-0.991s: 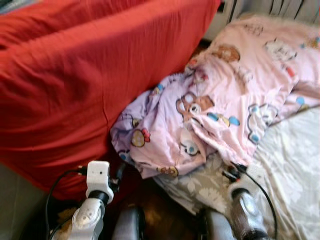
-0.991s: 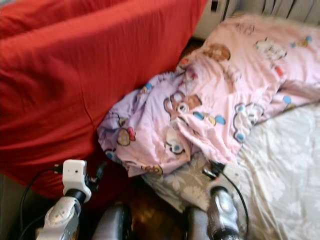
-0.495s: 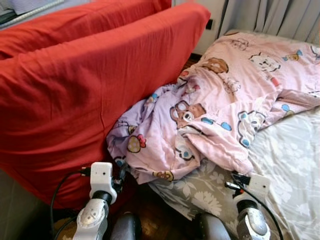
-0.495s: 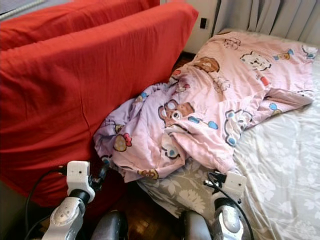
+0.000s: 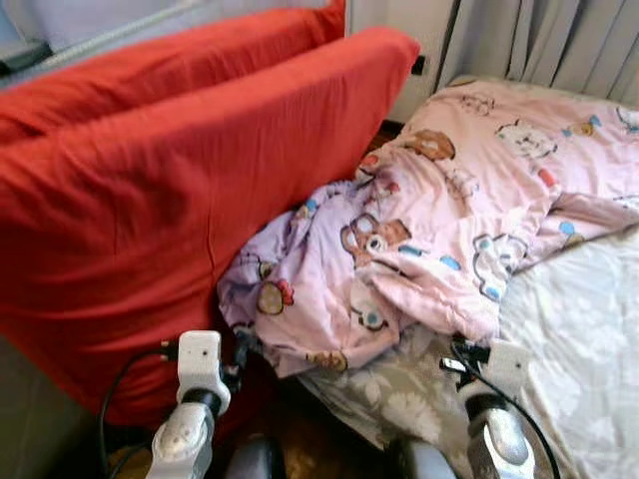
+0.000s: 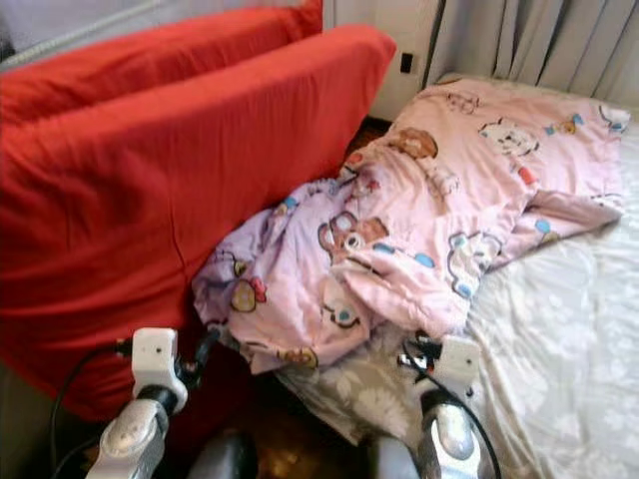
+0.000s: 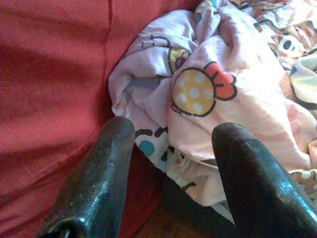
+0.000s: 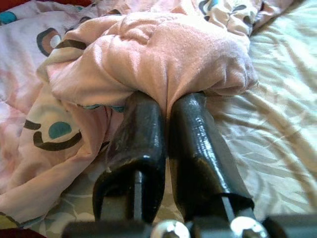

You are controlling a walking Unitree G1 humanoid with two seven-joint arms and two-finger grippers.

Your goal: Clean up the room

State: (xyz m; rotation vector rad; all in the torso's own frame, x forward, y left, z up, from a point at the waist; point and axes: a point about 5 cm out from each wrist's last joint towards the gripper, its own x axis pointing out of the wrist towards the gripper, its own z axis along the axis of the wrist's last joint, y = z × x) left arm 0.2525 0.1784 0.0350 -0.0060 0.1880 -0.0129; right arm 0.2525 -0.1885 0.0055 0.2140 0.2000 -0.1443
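Where the bed (image 5: 589,339) meets the red upholstery, one pink cartoon-print duvet (image 5: 429,230) lies crumpled, its bunched lilac end (image 7: 198,89) pressed against the side of the red cushions and spilling off the mattress edge toward the floor. Two red cushions (image 5: 150,190) stand on edge, one behind the other, along the robot's left. One pale floral sheet (image 6: 559,339) covers the mattress to the right and lies bare beside the duvet. Grey curtains (image 5: 559,40) hang behind the bed, with a white wall (image 5: 399,15) next to them. Between cushions and bed only a narrow strip of dark wooden floor (image 5: 319,434) is open, directly before the robot, and the duvet's hanging fold overlaps much of it. The left hand (image 7: 171,178) is held low by the cushion's lower edge, pointing at the lilac bunch; its two black fingers (image 7: 99,173) stand wide apart with nothing between them, just short of the fabric. The right hand (image 8: 166,134) reaches forward over the mattress corner at the duvet's near edge; its fingers (image 8: 198,144) are pressed together and a thick fold of pink cloth is pinched between their tips, bulging out above them. Both silver forearms (image 5: 185,439) rise from the lower edge of the head views, each carrying a white wrist camera (image 5: 198,356).
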